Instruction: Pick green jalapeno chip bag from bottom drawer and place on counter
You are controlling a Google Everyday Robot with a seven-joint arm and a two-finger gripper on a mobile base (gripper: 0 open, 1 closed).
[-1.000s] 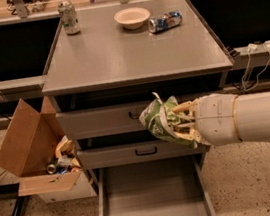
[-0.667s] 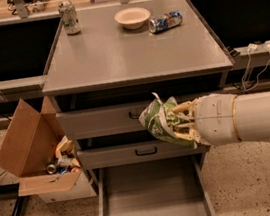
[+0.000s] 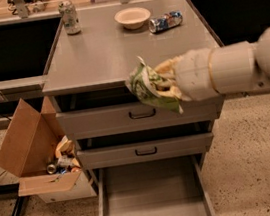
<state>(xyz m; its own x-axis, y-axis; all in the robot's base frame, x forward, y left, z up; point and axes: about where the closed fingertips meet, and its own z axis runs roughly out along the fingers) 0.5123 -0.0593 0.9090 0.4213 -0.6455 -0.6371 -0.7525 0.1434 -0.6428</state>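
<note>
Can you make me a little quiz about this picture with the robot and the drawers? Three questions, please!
1. True or false: the tool holds the green chip bag up by the front edge of the counter.
2. What is inside the open bottom drawer? A) a can B) nothing you can see C) a bowl
3. Fill in: on the counter, the white bowl stands between an upright can and a can that lies on its ____.
Key: 1 true; 2 B; 3 side.
</note>
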